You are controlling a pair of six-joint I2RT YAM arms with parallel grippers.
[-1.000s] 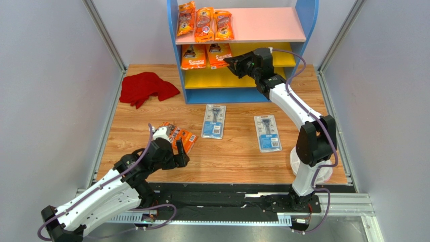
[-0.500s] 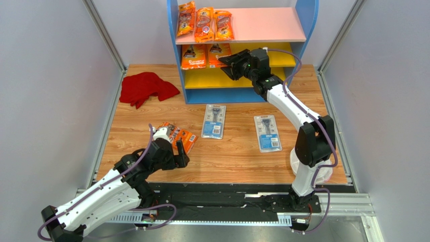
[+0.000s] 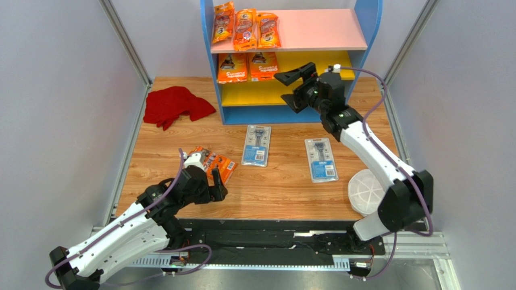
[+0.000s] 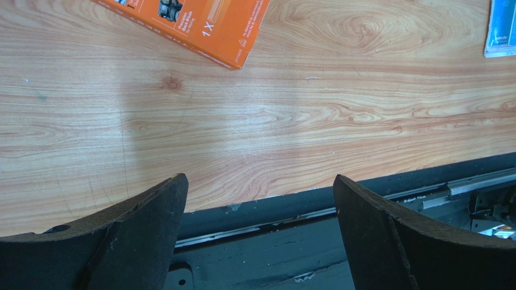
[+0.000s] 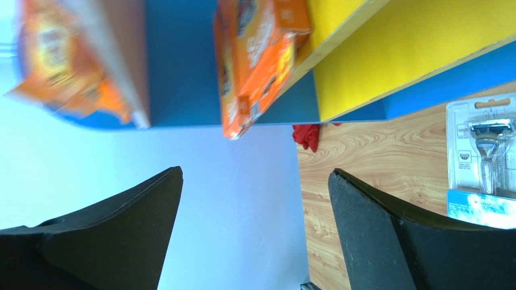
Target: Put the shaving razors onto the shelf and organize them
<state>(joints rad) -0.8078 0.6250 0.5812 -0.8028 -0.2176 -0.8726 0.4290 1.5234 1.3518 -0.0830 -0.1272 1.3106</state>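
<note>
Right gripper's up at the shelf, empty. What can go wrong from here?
1. The right gripper hangs open close to the orange boxes standing at the front of the upper yellow board; a careless swing could knock them off.
2. The two blister cards lie flat on the table, so a pinch may just slide them.
</note>
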